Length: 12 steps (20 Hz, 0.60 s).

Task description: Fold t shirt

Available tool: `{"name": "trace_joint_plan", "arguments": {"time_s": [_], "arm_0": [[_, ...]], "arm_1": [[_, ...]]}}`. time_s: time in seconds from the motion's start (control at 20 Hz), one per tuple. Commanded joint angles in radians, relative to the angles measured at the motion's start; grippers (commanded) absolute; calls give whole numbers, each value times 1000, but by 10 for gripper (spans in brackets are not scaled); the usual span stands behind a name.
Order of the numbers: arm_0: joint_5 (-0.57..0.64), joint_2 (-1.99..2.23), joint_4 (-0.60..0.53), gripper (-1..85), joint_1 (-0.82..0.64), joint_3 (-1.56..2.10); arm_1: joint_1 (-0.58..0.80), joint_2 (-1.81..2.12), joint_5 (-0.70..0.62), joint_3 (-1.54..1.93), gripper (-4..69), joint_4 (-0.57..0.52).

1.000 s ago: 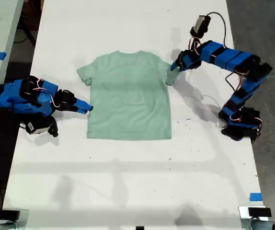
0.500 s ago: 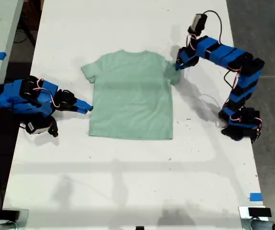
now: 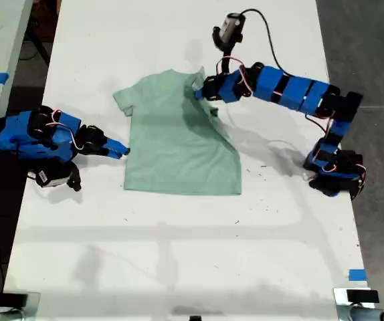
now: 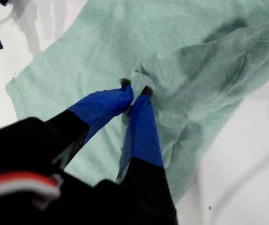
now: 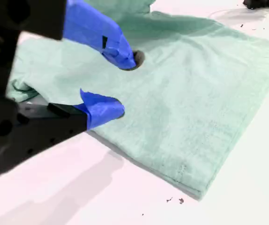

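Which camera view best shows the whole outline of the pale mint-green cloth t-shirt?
The exterior view: the pale mint-green cloth t-shirt lies wholly in frame, with one sleeve pulled across its chest. The first wrist view shows only bunched cloth at my first pincer. The second wrist view shows just one side and the hem beside my open second pincer.

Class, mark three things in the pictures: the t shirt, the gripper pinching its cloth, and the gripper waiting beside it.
t shirt (image 3: 172,154), exterior view, flat middle of the body.
my first gripper (image 4: 135,91), first wrist view, between the tips closed on cloth.
my second gripper (image 5: 121,86), second wrist view, gap between the open tips.
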Motion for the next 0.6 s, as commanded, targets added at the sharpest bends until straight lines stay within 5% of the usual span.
{"name": "trace_joint_plan", "arguments": {"time_s": [0.0, 0.05, 0.1, 0.2, 0.3, 0.35, 0.4, 0.55], "arm_0": [[5, 8, 2, 130, -11, -9], [5, 8, 2, 130, -11, -9], [5, 8, 2, 130, -11, -9], [5, 8, 2, 130, -11, -9], [5, 8, 2, 130, -11, -9], [5, 8, 2, 130, -11, -9], [5, 8, 2, 130, -11, -9], [5, 8, 2, 130, -11, -9]], "arm_1": [[-71, -95, -26, -173, -8, -43], [-87, -143, -37, -225, 73, -35], [-98, -163, -69, -255, 272, -34], [-83, -138, -100, -313, 329, 69], [-29, -12, -89, -270, 275, 170], [3, 61, -74, -238, 187, 238], [35, 150, -46, -181, -5, 305], [98, 571, 6, 235, -5, 328]]}}
